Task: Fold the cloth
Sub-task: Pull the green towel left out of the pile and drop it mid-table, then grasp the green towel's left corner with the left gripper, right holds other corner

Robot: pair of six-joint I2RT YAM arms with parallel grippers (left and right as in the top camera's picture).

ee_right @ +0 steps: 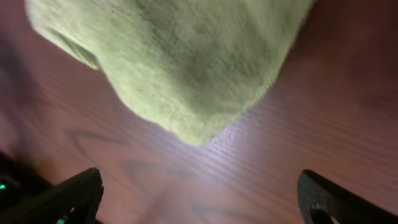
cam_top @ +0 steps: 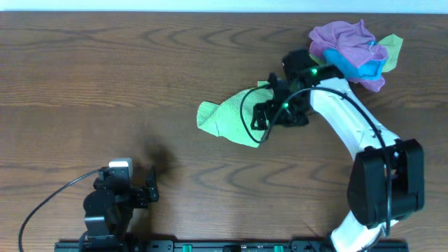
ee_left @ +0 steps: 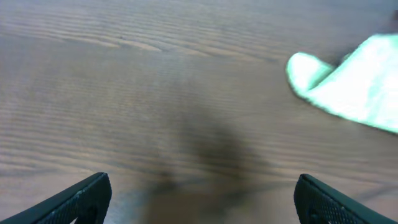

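A light green cloth (cam_top: pixel 227 117) lies crumpled on the wooden table near the middle. It fills the top of the right wrist view (ee_right: pixel 174 62) and shows at the right edge of the left wrist view (ee_left: pixel 354 87). My right gripper (cam_top: pixel 276 112) hovers at the cloth's right edge, open and empty (ee_right: pixel 199 199). My left gripper (cam_top: pixel 143 190) is open and empty at the near left, well away from the cloth (ee_left: pixel 202 199).
A pile of purple, blue and yellow-green cloths (cam_top: pixel 357 49) lies at the far right of the table. The right arm's white link (cam_top: pixel 350 119) reaches from the near right base toward the cloth.
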